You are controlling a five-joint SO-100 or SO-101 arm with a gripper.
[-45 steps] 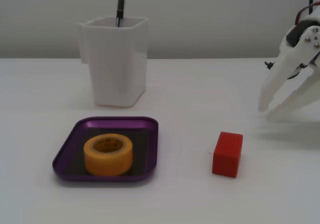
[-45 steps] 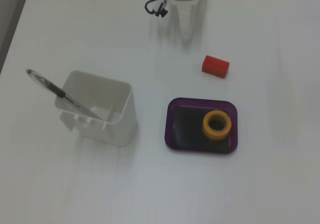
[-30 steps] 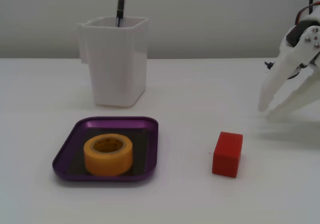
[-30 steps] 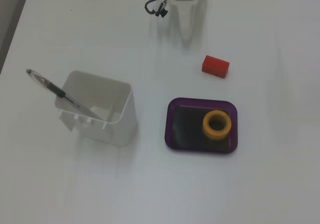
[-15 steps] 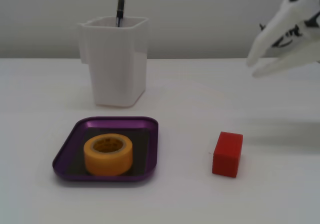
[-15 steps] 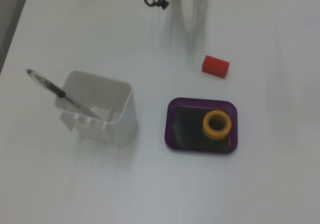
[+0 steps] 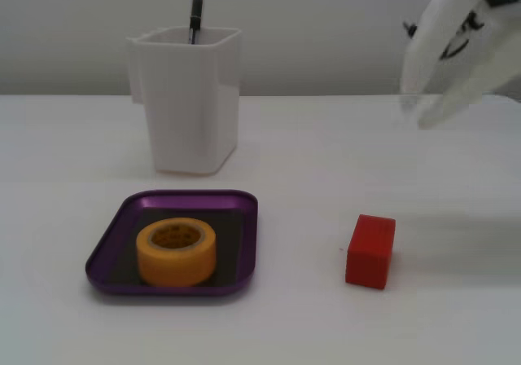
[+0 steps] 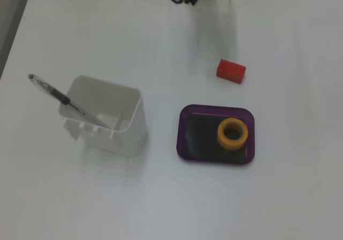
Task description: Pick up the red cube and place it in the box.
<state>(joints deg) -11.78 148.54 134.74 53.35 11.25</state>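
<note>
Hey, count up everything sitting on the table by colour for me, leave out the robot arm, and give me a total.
Red: 1, the red cube
Purple: 1, the box
Yellow-orange: 1, the tape roll in the box
White: 1, the square cup
Black and clear: 1, the pen in the cup
Total: 5

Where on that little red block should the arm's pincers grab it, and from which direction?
Probably from straight above, closing on two opposite flat side faces of the red cube. It stands upright and alone on the bare table, apart from the purple tray, so both sides are free. The blurred gripper hangs above and behind it.
</note>
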